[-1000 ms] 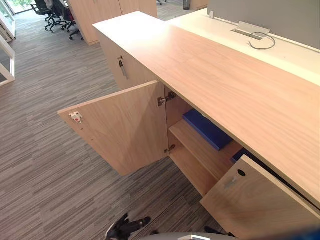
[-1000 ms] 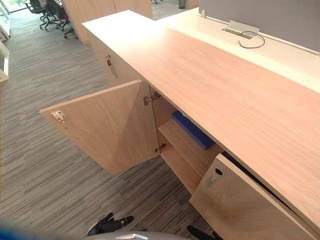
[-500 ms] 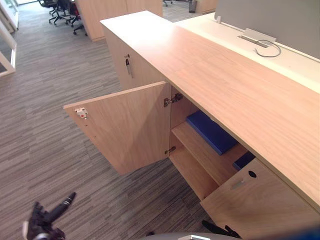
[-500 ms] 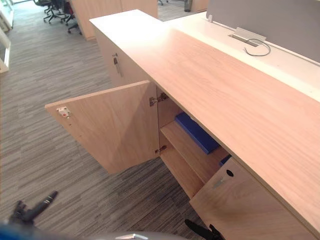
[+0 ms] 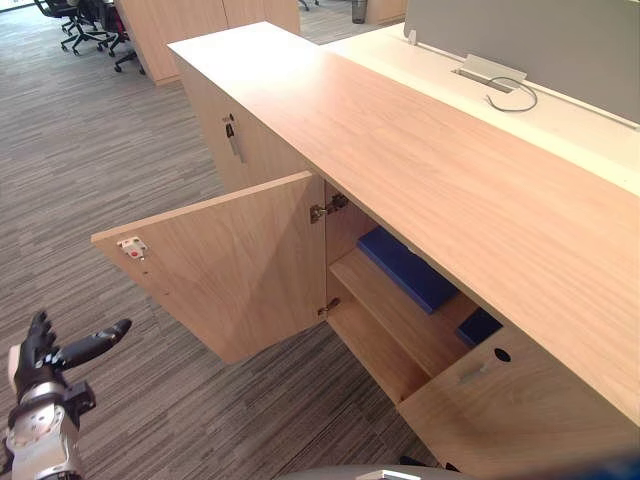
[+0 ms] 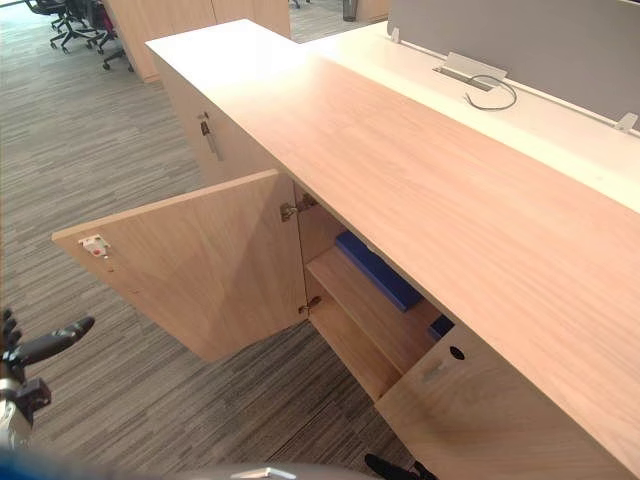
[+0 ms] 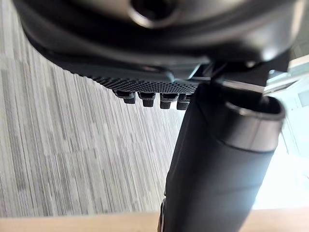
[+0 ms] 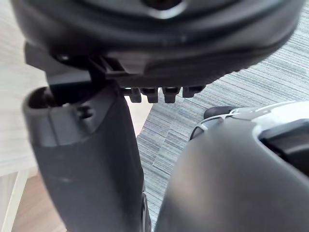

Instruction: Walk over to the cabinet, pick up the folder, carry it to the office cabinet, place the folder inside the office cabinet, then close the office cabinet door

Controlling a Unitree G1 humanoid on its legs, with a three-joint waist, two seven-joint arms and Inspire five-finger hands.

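Note:
The blue folder (image 5: 405, 268) lies flat on the upper shelf inside the open wooden cabinet (image 5: 420, 150). A second blue item (image 5: 478, 327) sits further along the same shelf, partly behind the right door (image 5: 520, 410). The left door (image 5: 230, 260) stands wide open, and the right door is nearly shut. My left hand (image 5: 45, 358) is raised at the lower left over the carpet, well short of the left door, open and holding nothing. In the right wrist view my right hand (image 8: 82, 159) is open and empty above the carpet.
A key hangs in the shut door (image 5: 232, 137) of the neighbouring cabinet section. A white desk (image 5: 560, 110) with a cable and a grey partition runs behind the cabinet. Office chairs (image 5: 85, 18) stand far off at the back left. Striped grey carpet (image 5: 120, 180) lies before the doors.
My left hand has swung from the bottom middle out to the lower left and risen. The camera has shifted slightly. The folder and the left door have stayed put, but the right door has swung further shut.

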